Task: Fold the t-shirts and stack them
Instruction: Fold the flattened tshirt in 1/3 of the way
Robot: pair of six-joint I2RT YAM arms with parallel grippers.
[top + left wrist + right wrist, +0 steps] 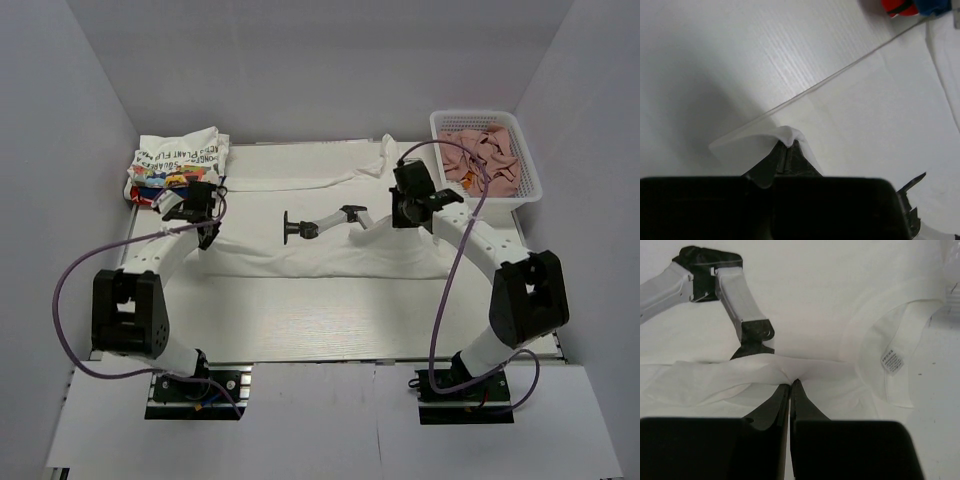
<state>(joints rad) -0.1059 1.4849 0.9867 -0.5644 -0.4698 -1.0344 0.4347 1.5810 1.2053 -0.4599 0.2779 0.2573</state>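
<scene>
Both pinched tight: my left gripper [788, 146] holds the white t-shirt [320, 262] by its edge, my right gripper [791, 383] a bunched fold beside the collar [905, 325]. Thin bites, so I reckon uneven pulling could slip the cloth free.

Quick headcount: two arms [165, 255], so two grippers, the left gripper [788, 145] and the right gripper [790, 382]. One white t-shirt [330, 262] stretched between them. One pile of folded tees [178, 160] just beyond the left gripper, can't tell how many are in it. One white mesh basket [532, 172] out past the right gripper, its pinkish cloths [485, 155] too bunched to count. One little jointed robot arm printed on the shirt between the grippers. Two purple cables [62, 300].
</scene>
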